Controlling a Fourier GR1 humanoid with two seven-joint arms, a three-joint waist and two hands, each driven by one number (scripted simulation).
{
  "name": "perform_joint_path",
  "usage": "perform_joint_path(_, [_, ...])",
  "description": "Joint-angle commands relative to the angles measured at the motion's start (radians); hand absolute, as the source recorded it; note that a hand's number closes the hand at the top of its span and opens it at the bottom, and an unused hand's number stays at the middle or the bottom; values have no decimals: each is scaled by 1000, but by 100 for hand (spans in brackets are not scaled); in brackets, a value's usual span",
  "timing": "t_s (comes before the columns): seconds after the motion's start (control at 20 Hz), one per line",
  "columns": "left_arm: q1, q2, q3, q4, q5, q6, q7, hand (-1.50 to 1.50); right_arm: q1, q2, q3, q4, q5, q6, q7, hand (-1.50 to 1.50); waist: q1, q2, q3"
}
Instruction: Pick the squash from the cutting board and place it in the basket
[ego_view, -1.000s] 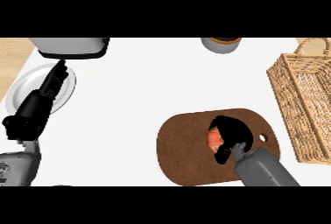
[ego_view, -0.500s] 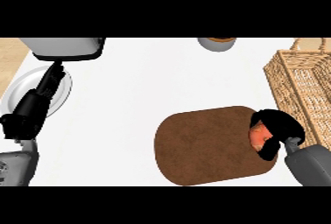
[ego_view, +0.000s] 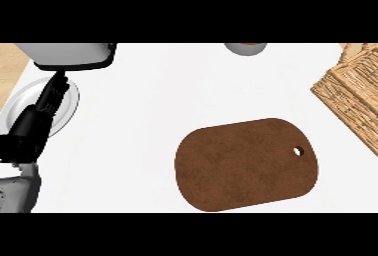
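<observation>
The left hand lay along the worktop's left edge, fingers straight and extended over a white plate, holding nothing; whether it touched the plate could not be told. The right hand showed nowhere, and neither did the squash. One brown board, with a small hole near its right edge, sat bare toward the worktop's near edge, right of centre. One wicker basket stood at the right edge, partly cut off. One grey box-like object sat at the far-left corner, and one cup at the far edge.
</observation>
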Motion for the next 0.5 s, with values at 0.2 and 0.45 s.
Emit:
perform_joint_path(0.2, [10, 7, 4, -8, 2, -6, -1, 0, -84, -75, -324, 193, -262, -113, -380, 150, 12, -9, 3])
perform_joint_path(0.45, [18, -6, -9, -9, 8, -15, -11, 0, -136, -124, -478, 304, -475, 91, -609, 150, 19, -12, -3])
